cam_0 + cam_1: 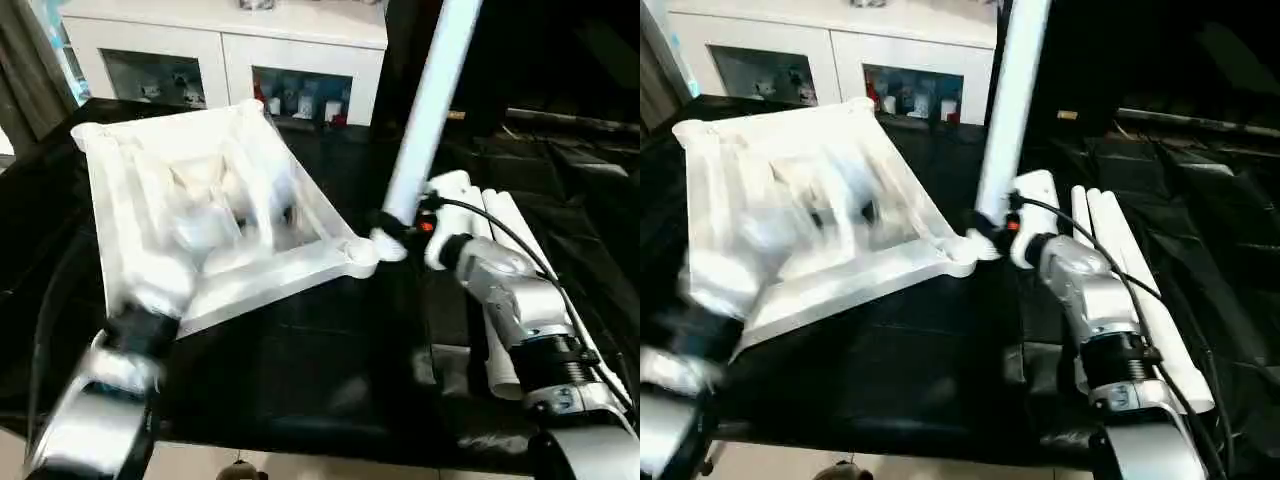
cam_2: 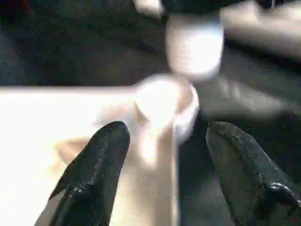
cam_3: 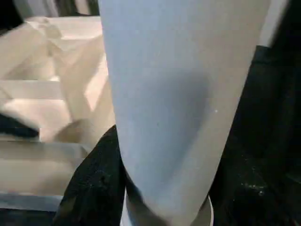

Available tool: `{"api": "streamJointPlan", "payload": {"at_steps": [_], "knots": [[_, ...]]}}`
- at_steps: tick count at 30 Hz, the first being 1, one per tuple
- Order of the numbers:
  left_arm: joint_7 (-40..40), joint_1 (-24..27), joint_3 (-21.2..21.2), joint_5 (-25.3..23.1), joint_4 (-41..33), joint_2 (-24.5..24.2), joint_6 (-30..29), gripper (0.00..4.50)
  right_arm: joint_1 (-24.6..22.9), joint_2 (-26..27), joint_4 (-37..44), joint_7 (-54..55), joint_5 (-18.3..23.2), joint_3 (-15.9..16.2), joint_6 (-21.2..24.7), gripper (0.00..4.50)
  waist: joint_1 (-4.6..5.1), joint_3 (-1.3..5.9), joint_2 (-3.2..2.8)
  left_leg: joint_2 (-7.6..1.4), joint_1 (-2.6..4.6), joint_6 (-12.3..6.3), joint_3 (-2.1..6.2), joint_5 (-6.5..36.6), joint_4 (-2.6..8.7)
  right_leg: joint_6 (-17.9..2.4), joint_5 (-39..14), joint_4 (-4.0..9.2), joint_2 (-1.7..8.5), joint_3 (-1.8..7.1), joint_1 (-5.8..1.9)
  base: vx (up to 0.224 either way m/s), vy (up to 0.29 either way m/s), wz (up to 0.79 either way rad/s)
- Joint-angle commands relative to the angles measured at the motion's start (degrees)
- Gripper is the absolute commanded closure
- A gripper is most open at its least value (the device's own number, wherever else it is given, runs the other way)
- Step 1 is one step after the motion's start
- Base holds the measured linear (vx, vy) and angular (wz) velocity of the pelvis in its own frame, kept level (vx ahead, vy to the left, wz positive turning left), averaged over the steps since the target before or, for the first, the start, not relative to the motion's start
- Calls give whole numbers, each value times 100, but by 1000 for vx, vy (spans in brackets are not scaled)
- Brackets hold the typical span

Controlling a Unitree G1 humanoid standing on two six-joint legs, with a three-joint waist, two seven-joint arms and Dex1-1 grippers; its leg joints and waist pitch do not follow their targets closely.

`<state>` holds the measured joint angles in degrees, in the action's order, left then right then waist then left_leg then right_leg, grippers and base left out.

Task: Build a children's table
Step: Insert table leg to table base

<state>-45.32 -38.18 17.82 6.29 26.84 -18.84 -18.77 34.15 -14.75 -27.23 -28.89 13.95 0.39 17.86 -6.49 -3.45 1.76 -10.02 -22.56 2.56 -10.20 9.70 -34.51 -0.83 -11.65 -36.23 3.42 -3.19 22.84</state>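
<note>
White plastic, the rectangular tabletop (image 1: 210,215) lies ribbed underside up on the black-draped table (image 1: 300,400), tilted, with one rounded corner socket (image 1: 358,256) pointing toward the robot's right arm. A long white tapered tube leg (image 1: 425,110) stands nearly upright just beside that socket, its lower end hovering close to the socket's mouth but, as far as I can tell, not yet seated. The right gripper (image 3: 160,188) is clamped around the leg near its bottom end, black fingers on either side of the tube. The left gripper (image 2: 164,155) stands spread apart over the tabletop's edge near the same corner, gripping nothing; whether it touches the plastic I cannot tell. Three more white tube legs (image 1: 500,230) lie side by side on the black cloth beyond the right forearm. Behind the table stands a white glass-door cabinet (image 1: 225,50).

Judging by this, the step in hand is fitting a leg into its socket. Next, the leg's end needs lining up squarely over the hole and pressing down, with the tabletop steadied so it does not slide.
</note>
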Motion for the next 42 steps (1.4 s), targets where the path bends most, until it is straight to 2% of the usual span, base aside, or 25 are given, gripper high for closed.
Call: {"api": "streamJointPlan", "payload": {"at_steps": [1, 2, 4, 7, 8, 13, 23, 39, 42], "knots": [[94, -198, 24, -95, 77, 55, -96, 141, 76, -49, 42, 37, -20, -94, -83, 259, 6, 485, -63, -277, 157, 6, 94, 393, 341, -1316, 689, 292, 482, 280, -347, 0, 0, 0], [76, -241, 20, -118, 268, 123, -172, 141, 56, -48, 66, 34, -27, -94, -96, 259, -6, 478, -92, -284, 157, -8, 102, 510, 346, -1355, 526, 305, 504, 277, -352, 0, 0, 0], [-27, -283, 124, -290, 520, 124, -83, 141, 12, -47, 132, -9, -14, -74, -94, 259, 2, 460, -74, -286, 167, -6, 100, 701, 357, -1322, 188, 354, 499, 277, -346, 0, 0, 0], [16, -341, 146, -398, 754, 140, -49, 169, -27, -39, 177, -18, 0, -65, -95, 259, 21, 452, -122, -299, 178, 84, 118, 896, 375, -1282, -153, 381, 505, 274, -339, 0, 0, 0], [78, -389, 149, -439, 884, 153, -79, 175, -48, -32, 193, -20, 4, -64, -95, 259, 29, 448, -110, -297, 176, 91, 114, 928, 377, -1270, -186, 392, 500, 277, -338, 0, 0, 0], [104, -506, 166, -480, 1129, 173, -258, 212, -131, -7, 286, -56, -11, -66, -67, 259, 2, 453, -147, -308, 177, 56, 124, 866, 372, -1353, -72, 375, 512, 276, -331, 0, 0, 0], [-118, -598, 53, -477, 1314, 279, -287, 295, -166, -10, 319, -114, -14, -50, -58, 259, -1, 456, -134, -307, 167, -15, 124, 834, 370, -1433, 70, 371, 519, 273, -345, 0, 0, 0], [-342, -520, 71, -568, 1335, 262, -293, 409, -167, 10, 356, -258, -42, 20, -30, 259, 4, 442, -122, -314, 172, -16, 121, 917, 383, -1403, -151, 397, 528, 278, -331, 0, 0, 0], [-436, -505, 87, -563, 1327, 251, -253, 430, -175, -12, 385, -384, -10, 55, 20, 259, 1, 441, -134, -321, 177, -12, 123, 943, 385, -1393, -229, 406, 532, 280, -324, 0, 0, 0]]}}
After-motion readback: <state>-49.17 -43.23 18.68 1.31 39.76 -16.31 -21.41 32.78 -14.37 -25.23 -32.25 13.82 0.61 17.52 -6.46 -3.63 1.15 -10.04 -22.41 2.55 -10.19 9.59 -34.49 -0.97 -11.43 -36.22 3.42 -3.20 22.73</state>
